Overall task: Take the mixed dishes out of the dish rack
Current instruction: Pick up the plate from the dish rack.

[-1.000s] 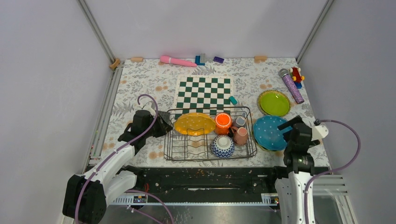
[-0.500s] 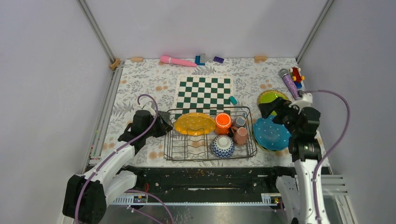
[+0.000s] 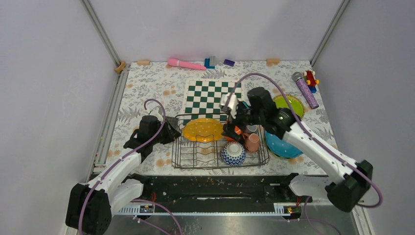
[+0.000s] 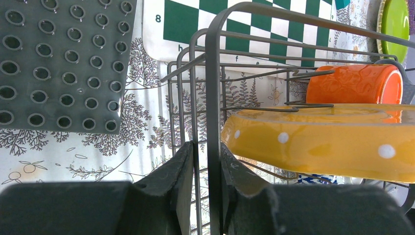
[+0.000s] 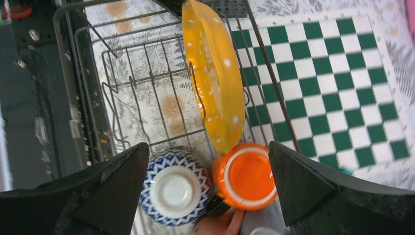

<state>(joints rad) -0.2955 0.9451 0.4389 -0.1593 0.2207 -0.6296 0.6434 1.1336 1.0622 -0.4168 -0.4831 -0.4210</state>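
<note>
Top external view, task partly done: dish rack [image 3: 215,167] holds yellow-orange plate [image 3: 203,129], patterned bowl [image 3: 233,153], pink mug [image 3: 252,142], orange cup [image 5: 246,182] and grey cup [image 3: 251,129]; teal plate [image 3: 280,146] and lime plate [image 3: 293,104] lie out on the table [image 3: 147,88]; left end effector [image 4: 205,161] clamped on the rack's rim wire, right end effector [image 3: 234,122] spread wide over the orange cup.

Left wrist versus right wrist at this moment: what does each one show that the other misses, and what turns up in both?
Left wrist only: the left gripper shut on an end wire of the dish rack, and the edge of the lime green plate beyond the rack. Right wrist only: the right gripper wide open above the dishes. Both: the yellow plate, the orange cup, the blue-and-white bowl, the chessboard and the rack's wires.
</note>
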